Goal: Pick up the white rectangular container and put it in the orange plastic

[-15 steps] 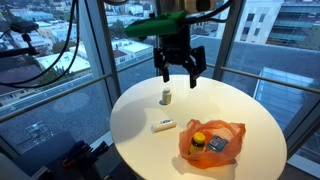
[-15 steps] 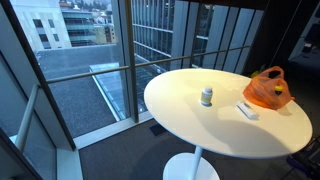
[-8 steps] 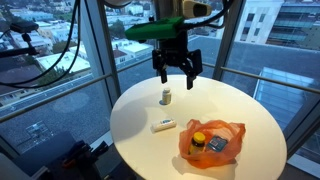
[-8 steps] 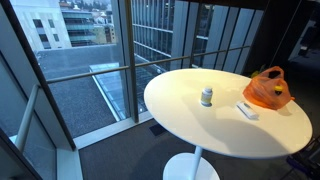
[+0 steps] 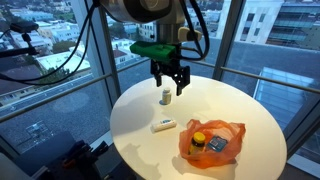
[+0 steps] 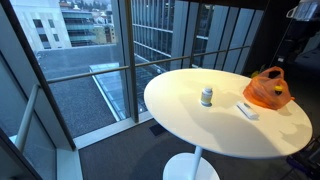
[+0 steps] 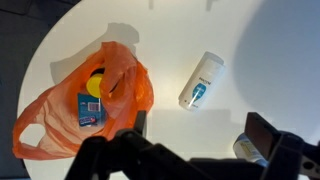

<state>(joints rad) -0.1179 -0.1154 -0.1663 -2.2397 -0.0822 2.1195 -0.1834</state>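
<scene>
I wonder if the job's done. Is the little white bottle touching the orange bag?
Apart. The wrist view shows bare table between the white bottle and the orange bag.

My arm (image 5: pixel 150 10) shows pale grey, rounded shells at its joints in an exterior view, smooth and slightly glossy against the window light. Black cables (image 5: pixel 82 40) hang off it in long, thick loops. Below the last joint sits a bright green mount (image 5: pixel 155 48), flat and blocky, the one strong colour on the whole body. Under that, my gripper (image 5: pixel 170 88) is matte black, with two chunky, angular fingers. In the wrist view the fingers (image 7: pixel 268 135) run along the bottom edge as dark, hard-edged shapes. They look plain black to me, but they are too shadowed to tell screws or markings.
</scene>
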